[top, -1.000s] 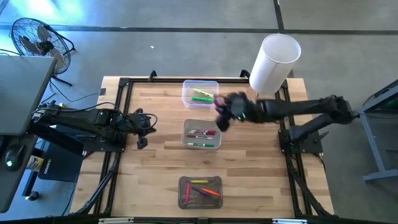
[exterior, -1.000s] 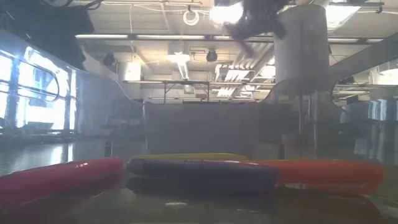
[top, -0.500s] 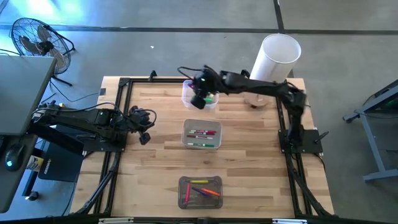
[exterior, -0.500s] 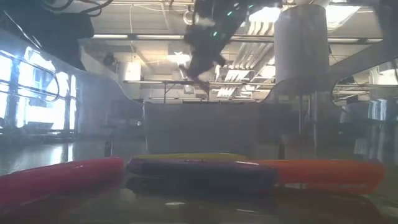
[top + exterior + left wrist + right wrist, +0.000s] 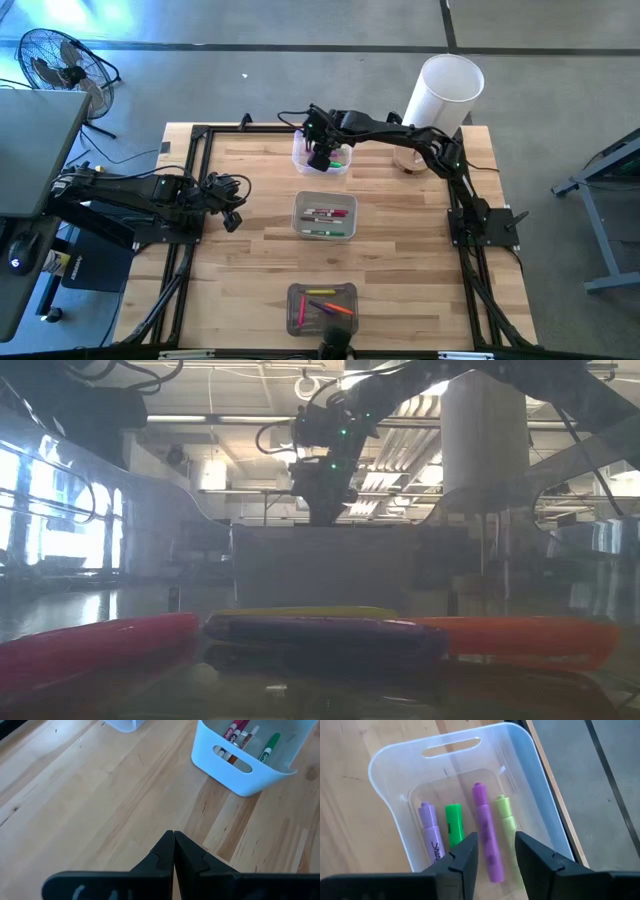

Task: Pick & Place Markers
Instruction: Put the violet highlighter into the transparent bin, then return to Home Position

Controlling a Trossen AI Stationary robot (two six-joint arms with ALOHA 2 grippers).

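My right gripper (image 5: 320,155) (image 5: 496,836) hangs open over the far clear bin (image 5: 452,747), fingers pointing down into it. Several markers lie flat on this bin's floor. They are a purple Sharpie (image 5: 430,837), a green one (image 5: 454,830), a long purple one (image 5: 487,835) and a light green one (image 5: 507,825). The long purple marker lies below the gap between my fingers, which stand on either side of it. My left gripper (image 5: 173,837) (image 5: 230,200) is shut and waits over bare wood at the table's left.
The middle bin (image 5: 325,217) (image 5: 240,770) holds pink, red and green markers. The near bin (image 5: 322,308) holds red (image 5: 100,645), purple (image 5: 320,640) and orange (image 5: 520,640) ones. A big white cylinder (image 5: 440,100) stands at the far right corner. Bare wood lies left and right of the bins.
My right gripper has swung from above the middle of the table toward the far edge and left, then come down over the far bin. The purple marker that hung from it a second ago now lies on that bin's floor.
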